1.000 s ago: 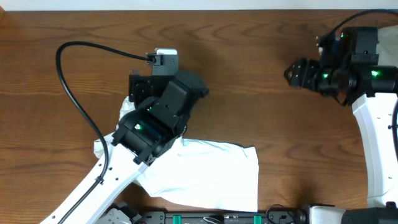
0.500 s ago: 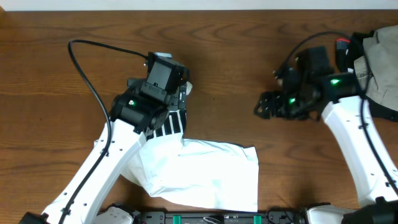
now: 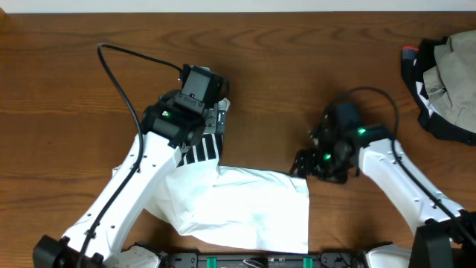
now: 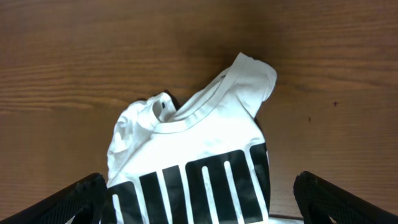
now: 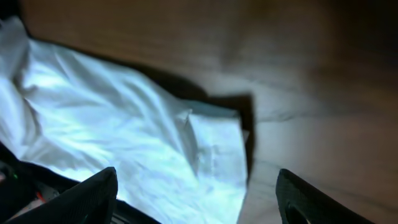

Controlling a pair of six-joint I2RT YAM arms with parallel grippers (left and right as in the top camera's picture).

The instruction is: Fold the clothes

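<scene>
The white garment (image 3: 245,208) lies on the wooden table near the front edge, with black stripes (image 3: 201,152) showing at its upper left. My left gripper (image 3: 217,119) hovers over the collar end, open and empty. In the left wrist view the collar (image 4: 205,106) and black stripes (image 4: 199,193) lie between the spread fingers (image 4: 199,199). My right gripper (image 3: 303,165) is open just above the garment's upper right corner. In the right wrist view that corner (image 5: 217,137) lies between the open fingers (image 5: 199,193).
A dark bag holding khaki cloth (image 3: 446,74) sits at the far right edge. A black cable (image 3: 119,74) loops from the left arm over the table. Bare wooden table (image 3: 297,59) fills the back.
The right arm has swung from the far right down and left to the garment's upper right corner. The left arm lowered over the garment, uncovering the striped print.
</scene>
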